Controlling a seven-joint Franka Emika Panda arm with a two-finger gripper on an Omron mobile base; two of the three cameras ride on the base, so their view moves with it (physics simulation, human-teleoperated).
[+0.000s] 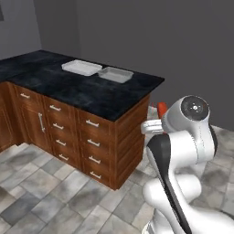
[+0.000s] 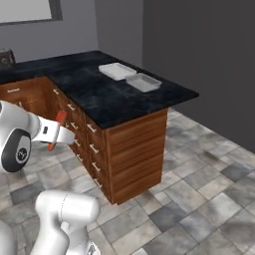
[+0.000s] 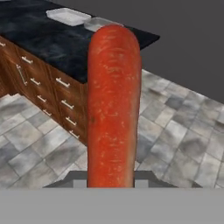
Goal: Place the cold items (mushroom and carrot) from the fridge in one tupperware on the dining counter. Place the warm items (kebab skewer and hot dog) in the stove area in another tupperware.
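Two tupperwares [image 1: 81, 67] [image 1: 115, 74] sit side by side, just apart, near the far edge of the dining counter [image 1: 87, 91]. Short of the counter, the gripper [image 2: 56, 132] is closed on the carrot [image 3: 113, 105], its long axis running crosswise to the fingers, rounded end upward.

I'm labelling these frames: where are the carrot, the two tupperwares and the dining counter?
carrot [image 3: 113, 105]: hand view, mid-length of its body.
tupperwares [image 1: 81, 67]: left base view, floor of the nearer-left one.
dining counter [image 2: 107, 97]: right base view, bare black top.
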